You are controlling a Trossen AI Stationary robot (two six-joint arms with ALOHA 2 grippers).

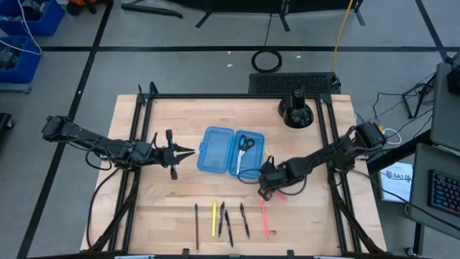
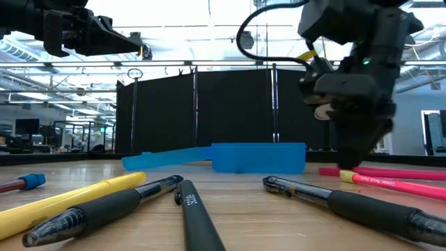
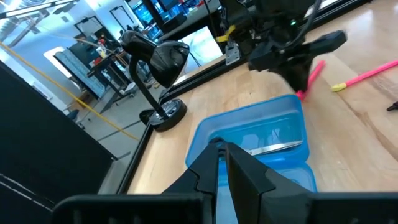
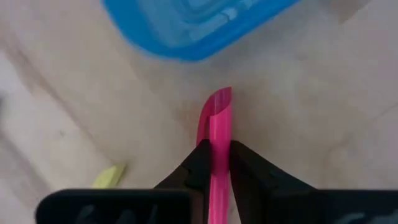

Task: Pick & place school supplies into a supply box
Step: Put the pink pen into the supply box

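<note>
The translucent blue supply box (image 1: pixel 215 150) lies open on the table's middle, with dark-handled scissors (image 1: pixel 245 144) in its right half. My right gripper (image 1: pixel 267 188) is just near of the box's right half, shut on a pink pen (image 4: pixel 217 115). My left gripper (image 1: pixel 183 152) hovers left of the box, shut on nothing (image 3: pixel 222 158). Along the near edge lie a dark stick (image 1: pixel 196 224), a yellow pencil (image 1: pixel 214 218), black pens (image 1: pixel 228 226) and a second pink pen (image 1: pixel 264 216) with a yellow end (image 4: pixel 109 177). My right gripper pinches the pink pen's shaft (image 4: pixel 216 146) between its two fingers, coming nearly straight down from above with the fingers across the pen. One pen end (image 4: pixel 219 102) sticks out past the fingertips toward the box. The pen sits low by the table; whether it is lifted clear I cannot tell.
A black round stand (image 1: pixel 296 111) sits at the far right of the table, behind the box. Black frame rails (image 1: pixel 136 165) run along the table's left and right sides. Bare wood shows between the box and the row of supplies.
</note>
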